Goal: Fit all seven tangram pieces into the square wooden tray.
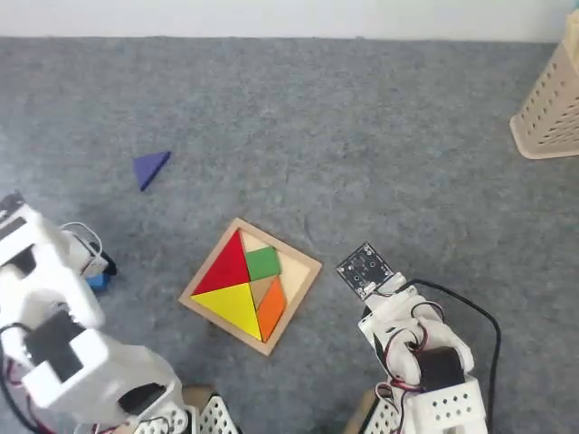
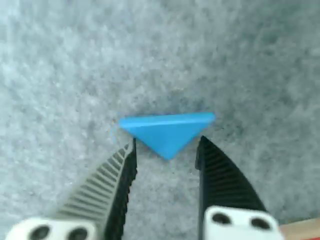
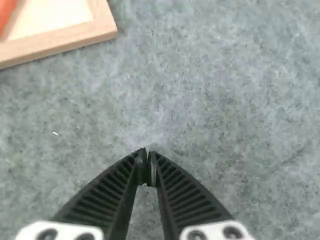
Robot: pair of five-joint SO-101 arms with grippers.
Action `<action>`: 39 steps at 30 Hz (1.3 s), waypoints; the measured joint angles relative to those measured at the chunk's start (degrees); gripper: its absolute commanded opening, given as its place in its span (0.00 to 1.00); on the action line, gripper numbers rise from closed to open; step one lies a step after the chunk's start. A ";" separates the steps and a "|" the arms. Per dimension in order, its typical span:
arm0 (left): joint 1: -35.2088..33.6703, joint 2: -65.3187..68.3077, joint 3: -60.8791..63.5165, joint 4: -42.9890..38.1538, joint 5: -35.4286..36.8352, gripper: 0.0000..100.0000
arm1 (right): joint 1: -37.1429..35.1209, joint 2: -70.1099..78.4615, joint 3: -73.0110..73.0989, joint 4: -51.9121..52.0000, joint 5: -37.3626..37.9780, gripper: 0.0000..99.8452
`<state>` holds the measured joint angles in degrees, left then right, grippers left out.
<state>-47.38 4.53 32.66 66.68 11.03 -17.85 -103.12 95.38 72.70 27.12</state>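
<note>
Nearest, right gripper: clenched on nothing, over bare carpet just right of the wooden tray; I saw no piece by it.
Left gripper: released, jaws spread, low over the carpet at the left.
Light-blue triangle: flat on the carpet, left of the tray and apart from it. Its point sat between the jaw tips and its long edge ran crosswise just beyond them. I could not tell whether it touched them.
Nearer arm: the left, I judged; closing would pinch the two short sides.
Wooden tray: centre; red, yellow, green and orange pieces in, pale floor bare toward its right corner.
Dark-blue triangle: far left, well apart from both arms.
</note>
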 measured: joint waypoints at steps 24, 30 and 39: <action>5.80 -0.35 -2.55 2.73 -50.20 0.18 | 0.00 0.00 0.00 0.00 0.00 0.01; 3.60 4.13 -4.40 0.44 -53.54 0.18 | 0.00 0.00 0.00 0.00 0.00 0.01; -1.67 11.34 -10.81 0.35 -57.41 0.11 | 0.00 0.00 0.00 0.00 0.00 0.01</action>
<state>-49.05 15.87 21.85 67.03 -46.37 -17.85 -103.12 95.38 72.70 27.12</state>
